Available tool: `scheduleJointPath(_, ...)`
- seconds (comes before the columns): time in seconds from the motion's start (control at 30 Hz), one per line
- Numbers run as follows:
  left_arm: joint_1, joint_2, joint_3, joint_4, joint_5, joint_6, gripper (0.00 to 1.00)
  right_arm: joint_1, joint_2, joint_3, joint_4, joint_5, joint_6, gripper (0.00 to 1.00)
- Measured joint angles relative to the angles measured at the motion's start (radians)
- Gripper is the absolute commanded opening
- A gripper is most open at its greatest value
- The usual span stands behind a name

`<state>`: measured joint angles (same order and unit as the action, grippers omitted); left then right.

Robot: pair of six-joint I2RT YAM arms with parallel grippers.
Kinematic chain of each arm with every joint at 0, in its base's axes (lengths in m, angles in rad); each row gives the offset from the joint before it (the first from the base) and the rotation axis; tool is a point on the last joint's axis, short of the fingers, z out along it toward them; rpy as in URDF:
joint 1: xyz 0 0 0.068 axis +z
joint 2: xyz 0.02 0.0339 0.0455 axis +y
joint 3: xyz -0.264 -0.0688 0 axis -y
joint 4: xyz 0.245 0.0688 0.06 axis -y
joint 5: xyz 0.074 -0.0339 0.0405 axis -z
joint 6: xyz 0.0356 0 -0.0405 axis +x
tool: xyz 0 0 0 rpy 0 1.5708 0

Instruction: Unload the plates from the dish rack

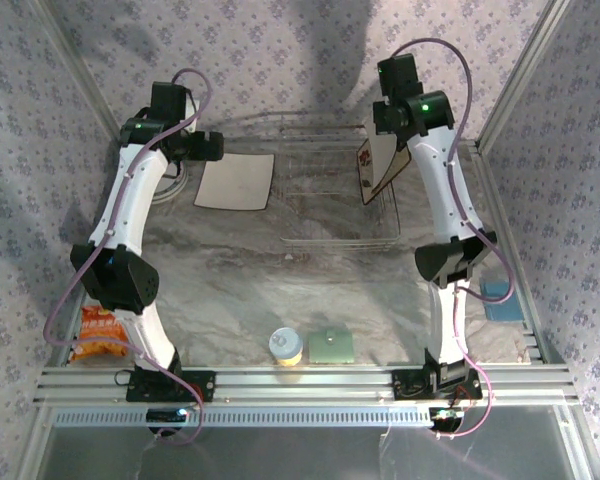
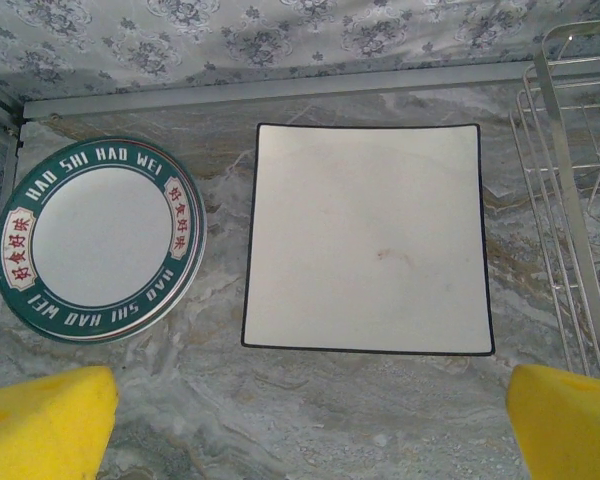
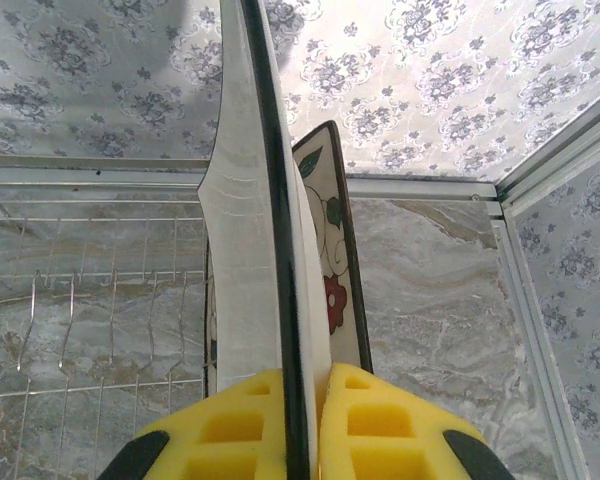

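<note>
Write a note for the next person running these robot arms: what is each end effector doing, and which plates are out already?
Left end effector: open, empty, above the unloaded plates.
Right end effector: shut on the edge of an upright cream square plate with a dark rim, at the right end of the silver wire dish rack.
Done: a round white plate with a teal lettered rim and a flat cream square plate lie on the grey marble table.
Left: carry out the held plate, then the flower-printed square plate behind it.
</note>
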<state>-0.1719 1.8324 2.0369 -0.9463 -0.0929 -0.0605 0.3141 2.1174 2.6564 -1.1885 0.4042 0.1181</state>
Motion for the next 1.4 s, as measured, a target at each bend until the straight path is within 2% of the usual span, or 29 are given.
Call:
scheduleJointPath(0.2, 0.0, 0.0, 0.0, 0.0, 0.0, 0.0, 0.99, 0.007, -0.002, 0.0, -0.009, -0.027, 0.013, 0.0)
scheduleJointPath(0.3, 0.0, 0.0, 0.0, 0.0, 0.0, 0.0, 0.99, -0.016, -0.025, -0.04, 0.007, -0.13, 0.055, 0.0)
scheduleJointPath(0.4, 0.0, -0.002, -0.01, 0.005, 0.003, 0.0, 0.99, -0.06, -0.103, -0.19, 0.085, -0.285, 0.113, 0.0)
scheduleJointPath(0.7, 0.0, -0.003, -0.017, 0.008, 0.014, 0.0, 0.99, -0.197, -0.307, -0.618, 0.437, -0.729, 0.312, 0.0)
scheduleJointPath(0.93, 0.0, -0.004, -0.024, 0.011, 0.025, 0.0, 0.99, -0.257, -0.424, -1.003, 0.888, -0.993, 0.598, 0.0)
scheduleJointPath(1.13, 0.0, -0.004, -0.039, 0.016, 0.027, -0.001, 0.99, -0.284, -0.435, -1.203, 1.176, -1.078, 0.793, 0.0)
scheduleJointPath(1.4, 0.0, -0.004, -0.044, 0.023, 0.029, -0.001, 0.99, -0.285, -0.435, -1.242, 1.306, -1.114, 0.872, 0.0)
